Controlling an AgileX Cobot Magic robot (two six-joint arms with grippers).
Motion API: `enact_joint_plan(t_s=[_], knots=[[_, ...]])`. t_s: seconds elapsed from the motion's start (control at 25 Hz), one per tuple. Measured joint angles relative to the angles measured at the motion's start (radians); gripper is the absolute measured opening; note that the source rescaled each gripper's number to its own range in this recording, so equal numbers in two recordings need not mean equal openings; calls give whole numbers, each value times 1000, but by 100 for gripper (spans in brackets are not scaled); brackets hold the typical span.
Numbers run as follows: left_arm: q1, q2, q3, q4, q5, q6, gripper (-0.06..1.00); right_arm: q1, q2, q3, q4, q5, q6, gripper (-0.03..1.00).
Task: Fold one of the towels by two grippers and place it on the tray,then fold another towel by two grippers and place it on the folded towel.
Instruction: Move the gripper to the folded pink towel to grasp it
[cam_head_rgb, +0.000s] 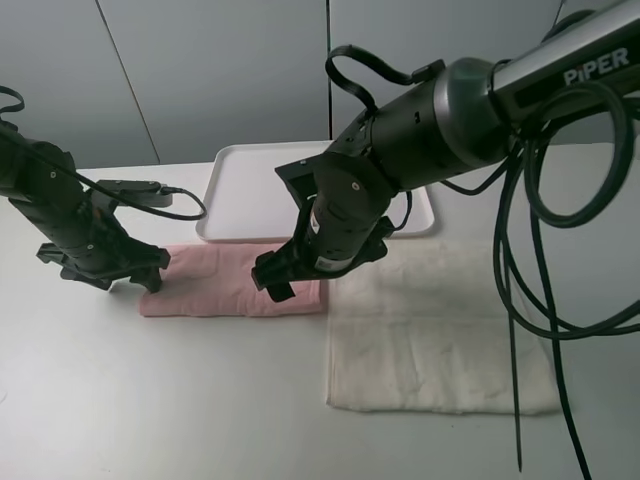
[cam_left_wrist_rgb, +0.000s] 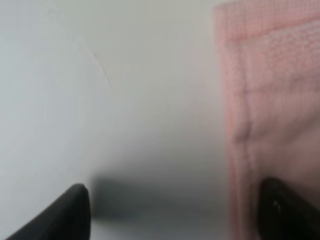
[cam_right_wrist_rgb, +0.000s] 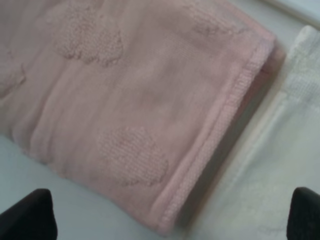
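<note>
Nearest the lens, high up: black looping cables (cam_head_rgb: 530, 250) hanging down the right side of the scene. Starting at the left, left hand (cam_head_rgb: 155, 272) low over the white tabletop (cam_head_rgb: 150, 400), spread wide and gripping nothing. Seen from the wrist, left hand (cam_left_wrist_rgb: 175, 215) with one black finger above bare tabletop and the other at the hem of the pale pink terry-cloth towel (cam_left_wrist_rgb: 275, 100); cannot tell whether touching. Next along, the pink towel (cam_head_rgb: 225, 282), already folded into a narrow strip, flat on the tabletop just in front of the flat white rectangular plastic tray (cam_head_rgb: 260, 190), not on it. At the strip's right end, right hand (cam_head_rgb: 275, 282), likewise fully spread and empty, straddling the folded corner: one finger over bare tabletop, the other above the cream off-white terry-cloth towel (cam_right_wrist_rgb: 280, 150). Farthest right, that cream towel (cam_head_rgb: 440, 330), spread flat and unfolded, just beside the pink strip. Judged to sit between folding and placing the first towel. Calls next for lowering both hands, pinching the two ends together, then lifting level onto the tray without letting the fold fall open.
</note>
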Motion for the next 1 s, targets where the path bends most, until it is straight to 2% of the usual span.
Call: enact_joint_plan(t_s=[0.2,0.52,0.76,1.0], knots=[[44,-13,38,-45,-40,-8,88,0,6,-38,17,6,-22,100],[61,-47,60,-3,-1,1,88,-52,8,-49,58,7,-48,100],[63,-49,60,14,36,7,88,-55,58,-125,216,37,-168,100],[64,-51,60,17,47,8,88,-55,125,-202,296,82,-219,100]])
